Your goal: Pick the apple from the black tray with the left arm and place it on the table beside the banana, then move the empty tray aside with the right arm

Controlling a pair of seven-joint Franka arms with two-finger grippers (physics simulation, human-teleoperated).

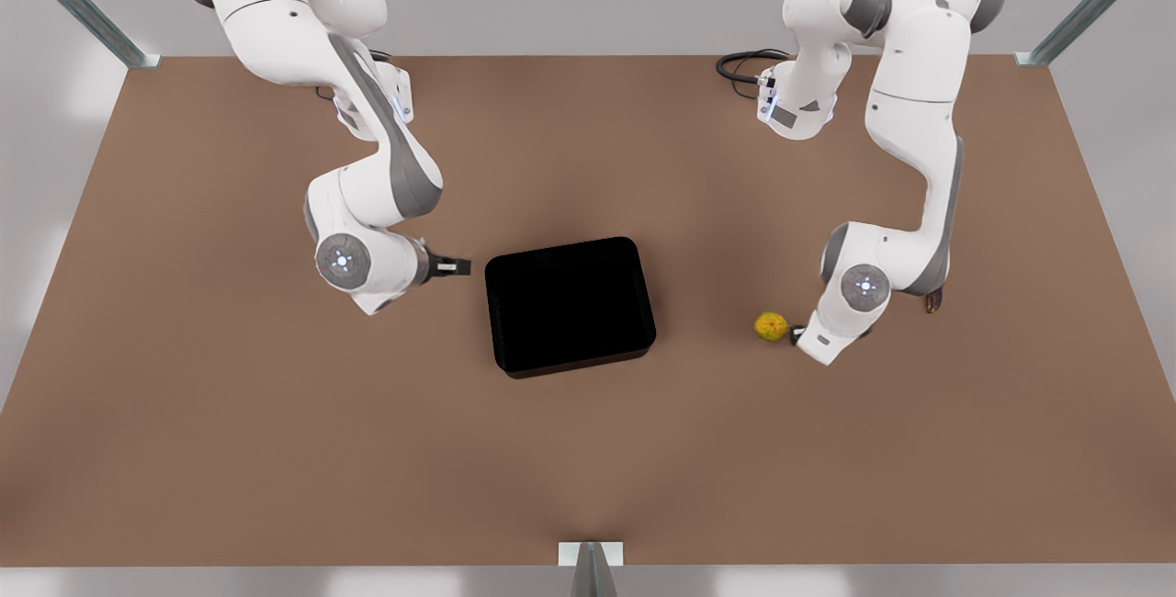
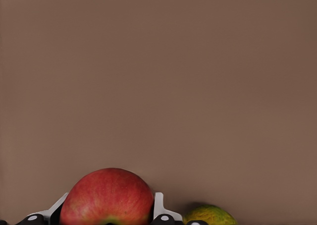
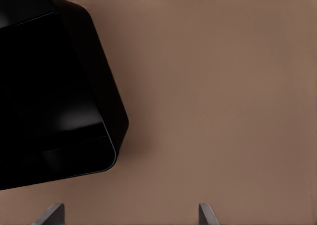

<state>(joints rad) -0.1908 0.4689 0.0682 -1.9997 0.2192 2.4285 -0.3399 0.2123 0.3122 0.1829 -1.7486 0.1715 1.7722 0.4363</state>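
The table (image 1: 230,450) lay broad and brown, with the black tray (image 1: 570,305) at its middle, bare inside. The right gripper (image 1: 457,265) hovered just beside the tray's short side at the front view's left, fingers (image 3: 207,213) spread wide around nothing. Over at the front view's right the left gripper (image 2: 107,220) was clamped on the apple (image 2: 107,197), low by the yellow-green fruit (image 1: 771,326), the banana (image 1: 933,301) just past that arm.
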